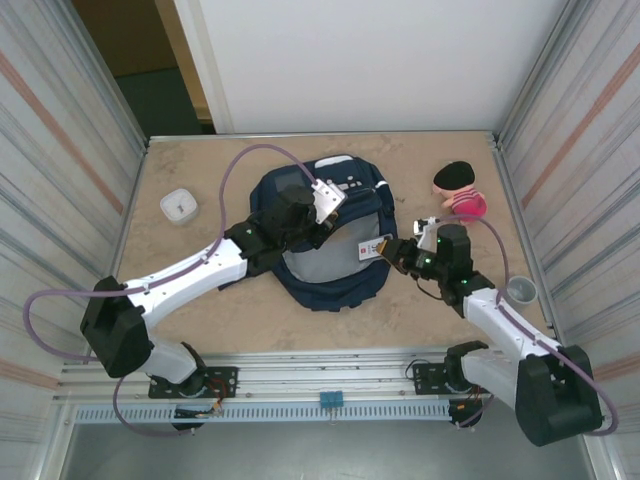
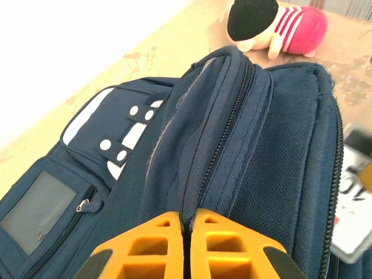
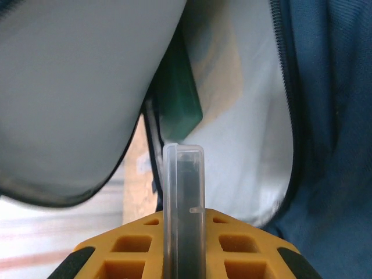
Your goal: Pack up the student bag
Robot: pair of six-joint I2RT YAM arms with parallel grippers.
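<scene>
You have no brand or word to read here. In the top view the clear case shows a white face with a small red mark, too small to make out. In the left wrist view a white card at the right edge carries part of some dark lettering, cut off and blurred.

The backpack lies in the middle of the table, its mouth open and its grey lining showing. Your left pincer sits on the bag's far rim. Its orange fingers are pressed together, with a ridge of navy fabric beside the zip running into the seam between them, so it is pinching the bag.

Your right pincer is at the bag's right edge, closed on the clear case, which stands edge-on between the fingers with something dark inside.

The left wrist view gives you the bag's front: a window pocket and white snap tabs. It also shows the plush toy in its pink striped top, lying just beyond the bag.

The right wrist view looks into the bag instead: pale lining, a green thing inside and the navy zip edge on the right.

From above you also see a small white box well left of the bag and a grey cup beside the right arm.
</scene>
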